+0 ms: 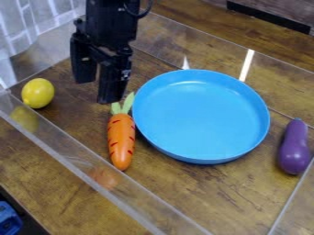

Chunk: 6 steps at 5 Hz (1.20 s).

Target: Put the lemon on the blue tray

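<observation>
The lemon (pixel 39 92) is a small bright yellow fruit lying at the left of the wooden table, near the clear wall. The blue tray (pixel 245 138) is a large round blue plate right of centre, with nothing on it. My gripper (pixel 98 81) hangs pointing down between the two, closer to the tray's left rim, with its black fingers (pixel 83 66) spread apart and nothing between them. It stands to the right of the lemon and is not touching it.
An orange carrot (pixel 120 139) with a green top lies just below the gripper, beside the tray's left edge. A purple eggplant (pixel 293 148) rests at the right. A clear plastic wall (pixel 73 161) borders the table on the left and front.
</observation>
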### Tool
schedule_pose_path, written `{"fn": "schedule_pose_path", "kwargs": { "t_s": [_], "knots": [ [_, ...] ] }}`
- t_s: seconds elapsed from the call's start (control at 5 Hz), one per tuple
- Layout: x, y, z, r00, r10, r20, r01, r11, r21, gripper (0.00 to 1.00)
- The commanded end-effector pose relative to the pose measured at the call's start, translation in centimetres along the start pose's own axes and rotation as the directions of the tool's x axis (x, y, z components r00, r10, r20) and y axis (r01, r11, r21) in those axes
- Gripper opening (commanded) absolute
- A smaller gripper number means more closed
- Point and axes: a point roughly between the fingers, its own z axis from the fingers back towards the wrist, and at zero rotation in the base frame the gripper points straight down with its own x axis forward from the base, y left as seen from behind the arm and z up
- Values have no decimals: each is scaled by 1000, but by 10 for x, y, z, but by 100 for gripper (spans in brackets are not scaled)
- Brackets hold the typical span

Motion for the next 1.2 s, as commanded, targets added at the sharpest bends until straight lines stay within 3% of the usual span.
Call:
{"fn": "schedule_pose_path", "kwargs": {
  "t_s": [0.0, 0.6, 1.0],
  "knots": [
    [-4, 9, 5, 1000, -8, 24, 8, 1000, 13, 100],
    [-12, 14, -5, 997, -81, 8, 81, 997, 13, 100],
    [-22, 22, -8, 994, -104, 16, 104, 994, 18, 100]
  ]
}}
